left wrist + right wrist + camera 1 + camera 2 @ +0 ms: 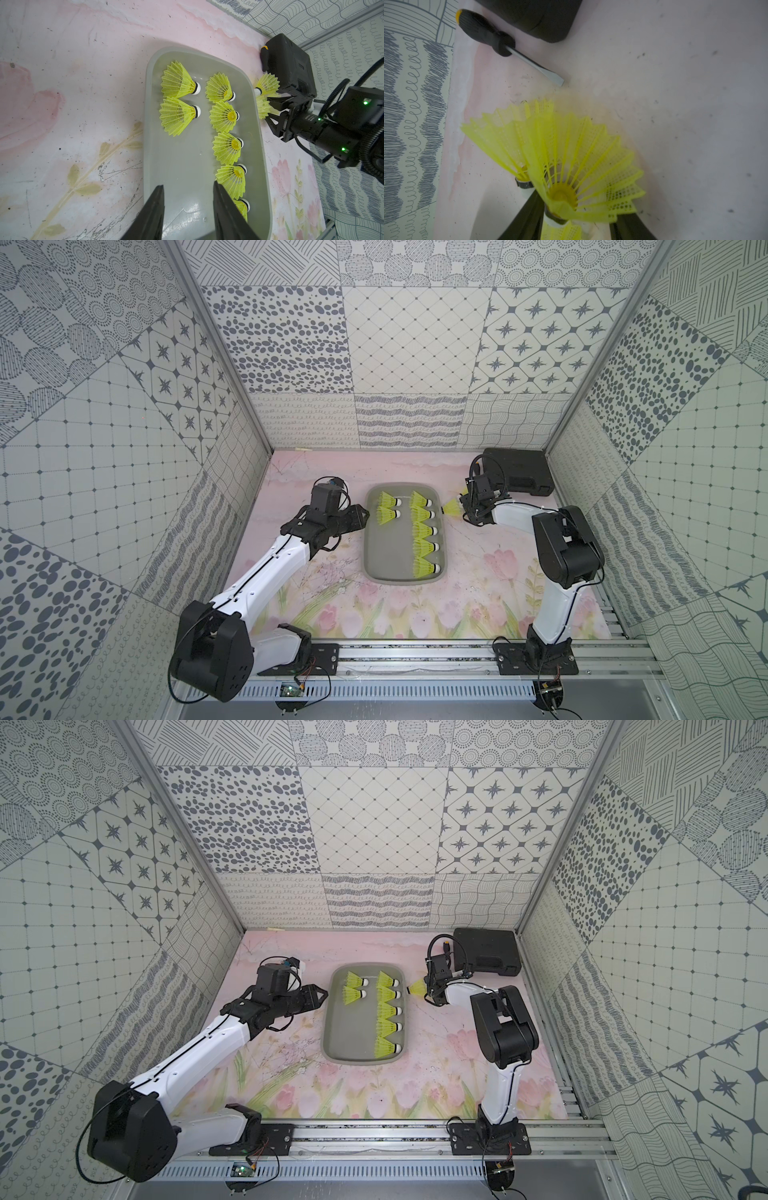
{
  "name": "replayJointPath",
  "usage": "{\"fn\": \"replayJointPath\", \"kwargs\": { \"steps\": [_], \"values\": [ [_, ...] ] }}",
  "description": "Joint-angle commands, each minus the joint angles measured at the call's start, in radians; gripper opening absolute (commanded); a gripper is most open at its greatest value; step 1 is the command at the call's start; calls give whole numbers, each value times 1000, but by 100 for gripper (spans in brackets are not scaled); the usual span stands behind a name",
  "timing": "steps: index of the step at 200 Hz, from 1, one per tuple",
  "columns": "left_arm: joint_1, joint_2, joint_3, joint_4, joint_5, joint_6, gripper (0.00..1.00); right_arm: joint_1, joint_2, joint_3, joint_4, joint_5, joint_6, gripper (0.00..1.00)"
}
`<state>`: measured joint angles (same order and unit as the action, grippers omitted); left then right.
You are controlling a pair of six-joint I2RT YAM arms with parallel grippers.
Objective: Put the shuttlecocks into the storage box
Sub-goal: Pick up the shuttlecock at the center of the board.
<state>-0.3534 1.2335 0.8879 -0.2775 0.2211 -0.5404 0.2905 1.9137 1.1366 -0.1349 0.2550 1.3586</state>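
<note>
The storage box (366, 539) (329, 1019) (148, 124) is a shallow grey tray in mid-table. Several yellow shuttlecocks (424, 531) (225, 116) lie inside it in two rows. My left gripper (368, 514) (326, 994) (188, 185) hovers over the tray's left edge, open and empty. My right gripper (463, 508) (575, 207) is at the tray's right side. It is closing on the skirt of a shuttlecock (452, 508) (417, 988) (581, 162) lying on the table. A second shuttlecock (500, 133) (268, 84) lies just beyond it. A scrap of a third skirt shows under the jaws.
A black hard case (517, 470) (486, 950) (291, 64) stands in the back right corner, just behind my right wrist. A screwdriver (492, 35) with a black and yellow handle lies beside the case. Patterned walls close the table in on three sides.
</note>
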Motion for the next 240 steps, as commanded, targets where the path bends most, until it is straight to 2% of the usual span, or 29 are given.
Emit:
{"fn": "replayJointPath", "kwargs": {
  "steps": [1,23,65,117,179,240],
  "values": [
    [2,-15,-3,10,-2,22,42,-18,-5,-31,9,17,4,43],
    [3,-18,-4,7,-3,22,42,-39,-35,-76,20,13,-23,35],
    [2,-25,-9,7,0,19,42,-54,-141,-169,26,21,-175,33],
    [2,-27,-11,11,10,12,42,-89,-301,-290,12,-138,-479,34],
    [2,-23,-17,24,21,2,42,-91,-455,-326,-240,-284,-770,35],
    [2,-7,-23,42,36,-8,42,-89,-463,-273,-515,-345,-942,36]
  ]
}}
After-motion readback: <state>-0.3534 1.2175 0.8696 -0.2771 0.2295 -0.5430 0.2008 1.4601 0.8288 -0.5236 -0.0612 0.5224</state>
